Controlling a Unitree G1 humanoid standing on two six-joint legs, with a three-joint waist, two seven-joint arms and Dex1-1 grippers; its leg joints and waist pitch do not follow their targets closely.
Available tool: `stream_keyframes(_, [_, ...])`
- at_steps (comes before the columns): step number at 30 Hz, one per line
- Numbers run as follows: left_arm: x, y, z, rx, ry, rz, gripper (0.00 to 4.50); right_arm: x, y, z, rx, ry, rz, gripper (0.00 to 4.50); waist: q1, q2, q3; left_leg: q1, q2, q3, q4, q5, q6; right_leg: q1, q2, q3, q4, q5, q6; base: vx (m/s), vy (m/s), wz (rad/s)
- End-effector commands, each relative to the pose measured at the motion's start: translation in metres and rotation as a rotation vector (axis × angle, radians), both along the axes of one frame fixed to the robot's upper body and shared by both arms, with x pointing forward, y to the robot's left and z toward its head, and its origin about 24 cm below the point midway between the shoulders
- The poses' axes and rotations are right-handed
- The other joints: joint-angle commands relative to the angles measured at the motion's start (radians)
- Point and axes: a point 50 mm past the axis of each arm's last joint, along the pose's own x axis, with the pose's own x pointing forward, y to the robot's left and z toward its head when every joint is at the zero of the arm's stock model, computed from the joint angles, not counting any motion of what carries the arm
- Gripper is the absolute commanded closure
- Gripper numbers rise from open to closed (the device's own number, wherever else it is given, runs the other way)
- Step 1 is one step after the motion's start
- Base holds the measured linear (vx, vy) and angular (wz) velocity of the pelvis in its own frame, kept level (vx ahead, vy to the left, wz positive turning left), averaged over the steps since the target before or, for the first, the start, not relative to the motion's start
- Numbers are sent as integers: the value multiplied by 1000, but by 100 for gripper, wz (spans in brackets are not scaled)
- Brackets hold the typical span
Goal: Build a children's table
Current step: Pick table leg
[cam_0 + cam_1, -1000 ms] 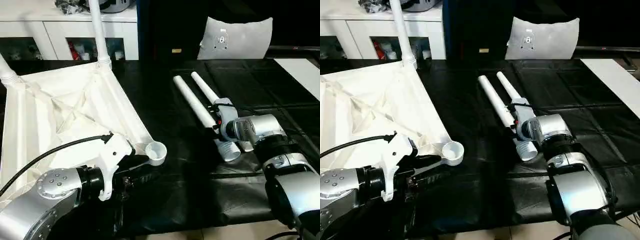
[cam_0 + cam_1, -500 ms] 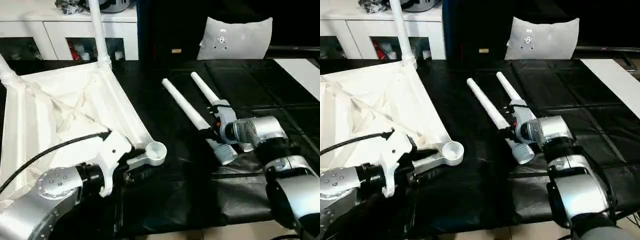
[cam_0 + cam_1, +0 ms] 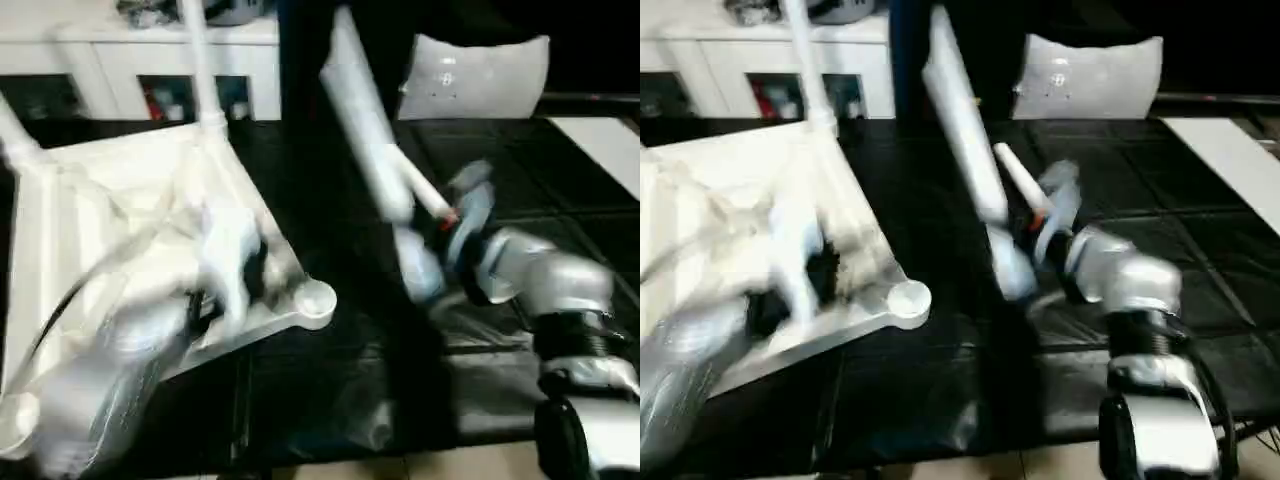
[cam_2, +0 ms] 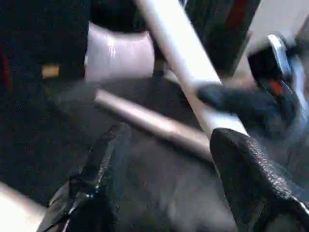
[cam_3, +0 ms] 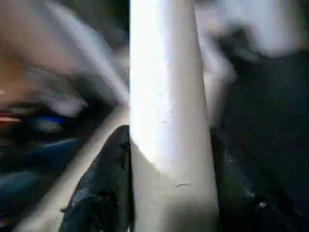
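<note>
The children's table top (image 3: 110, 210) lies upside down on the left of the black mat, ribs up. Two white legs stand in its far corner sockets, one leg (image 3: 198, 60) at the back and another leg (image 3: 14, 140) at the left edge. The near right socket (image 3: 316, 300) holds nothing. My right gripper (image 3: 425, 240) is shut on a third leg (image 3: 362, 120), which tilts up off the mat; between its fingers I see that leg (image 5: 166, 96). A fourth leg (image 3: 428, 198) lies on the mat behind it. My left gripper (image 4: 169, 145) is open above the top's near right corner.
A white cabinet (image 3: 130, 50) with shelves runs along the back left. A pale cushion (image 3: 480, 75) leans at the back centre. A white board (image 3: 600, 140) lies at the far right. The mat's front edge (image 3: 350, 455) is close to me.
My right gripper has lifted the leg off the mat and swung its thin end up and leftward. My left arm has risen over the top's near corner.
</note>
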Motion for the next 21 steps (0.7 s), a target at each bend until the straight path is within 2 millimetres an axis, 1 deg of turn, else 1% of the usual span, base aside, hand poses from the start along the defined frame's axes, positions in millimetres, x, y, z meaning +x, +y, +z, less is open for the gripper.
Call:
stream_keyframes(1, [6, -4, 2, -72, 29, -20, 106, -11, 0, 7, 95, -40, 71, 264, 5, 4, -65, 23, 61, -22, -74, -93, 15, 37, -84, 45, -73, 83, -236, 0, 0, 0])
stream_keyframes(2, [8, -8, 6, -104, 28, -38, 106, -15, 1, 8, 119, -50, 95, 264, 6, 4, -67, 25, 62, -23, -72, -92, 14, 37, -86, 45, -70, 80, -242, 0, 0, 0])
stream_keyframes(3, [13, -15, 13, -158, 25, -68, 106, -20, 4, 8, 140, -56, 118, 264, 6, 5, -65, 22, 60, -21, -73, -93, 11, 36, -85, 45, -76, 55, -243, 0, 0, 0])
stream_keyframes(4, [15, -18, 16, -191, 29, -86, 106, -23, 5, 9, 155, -60, 135, 264, 6, 5, -65, 22, 60, -21, -73, -93, 11, 36, -85, 45, -76, 55, -243, 0, 0, 0])
stream_keyframes(5, [17, -21, 19, -214, 33, -99, 106, -25, 5, 9, 165, -64, 147, 264, 9, 9, -66, 26, 60, -22, -73, -105, 4, 33, -85, 45, -79, 38, -243, 0, 0, 0])
stream_keyframes(6, [18, -25, 22, -248, 40, -118, 106, -28, 6, 10, 175, -70, 158, 264, 9, 5, -65, 23, 63, -25, -76, -110, -2, 37, -88, 43, -78, 21, -242, 0, 0, 0])
stream_keyframes(7, [19, -26, 22, -254, 42, -122, 106, -29, 6, 10, 177, -71, 160, 264, 10, 5, -64, 24, 63, -25, -76, -115, -4, 35, -88, 43, -79, 10, -238, 0, 0, 0])
stream_keyframes(8, [19, -28, 23, -261, 47, -133, 106, -31, 6, 10, 183, -73, 166, 264, 10, 4, -64, 24, 63, -26, -76, -116, -5, 36, -89, 43, -79, 4, -237, 0, 0, 0])
stream_keyframes(9, [20, -30, 24, -263, 52, -144, 106, -33, 6, 11, 187, -75, 174, 264, 10, 10, -64, 22, 64, -27, -77, -118, -8, 37, -89, 44, -80, -5, -232, 0, 0, 0])
stream_keyframes(10, [20, -32, 25, -267, 55, -153, 106, -34, 7, 11, 186, -78, 178, 264, 8, 7, -63, 23, 63, -26, -77, -115, -8, 36, -88, 44, -82, -7, -223, 0, 0, 0])
stream_keyframes(11, [20, -33, 25, -269, 58, -160, 106, -35, 7, 12, 185, -80, 182, 264, 7, 10, -63, 21, 63, -28, -77, -113, -9, 37, -88, 44, -81, -7, -221, 0, 0, 0])
stream_keyframes(12, [20, -35, 26, -280, 67, -174, 106, -38, 8, 12, 186, -82, 190, 264, 6, 11, -63, 22, 62, -27, -76, -114, -10, 36, -88, 44, -82, -9, -219, 0, 0, 0])
stream_keyframes(14, [20, -36, 27, -296, 72, -185, 106, -40, 8, 11, 176, -84, 192, 264, 8, 9, -63, 21, 62, -27, -77, -111, -11, 37, -89, 44, -83, -7, -220, 0, 0, 0])
stream_keyframes(15, [20, -38, 28, -320, 79, -200, 106, -42, 9, 11, 168, -88, 193, 264, 8, 11, -62, 21, 63, -28, -79, -117, -16, 35, -88, 43, -84, -15, -219, 0, 0, 0])
stream_keyframes(17, [20, -38, 29, -326, 80, -202, 106, -42, 10, 11, 163, -89, 190, 264, 7, 10, -62, 21, 62, -27, -79, -123, -17, 36, -88, 44, -86, -23, -221, 0, 0, 0])
stream_keyframes(19, [19, -41, 32, -369, 89, -233, 106, -42, 16, 9, 70, -116, 149, 264, 8, 10, -61, 22, 65, -28, -79, -126, -26, 35, -91, 44, -86, -35, -215, 0, 0, 0])
stream_keyframes(20, [19, -41, 32, -369, 89, -233, 106, -42, 16, 9, 70, -116, 149, 264, 7, 10, -60, 22, 64, -28, -81, -131, -30, 33, -89, 44, -88, -44, -212, 0, 0, 0])
stream_keyframes(21, [16, -43, 32, -374, 86, -255, 106, -41, 22, 7, -21, -151, 113, 264, 7, 10, -58, 22, 65, -29, -83, -141, -34, 32, -90, 45, -90, -64, -203, 0, 0, 0])
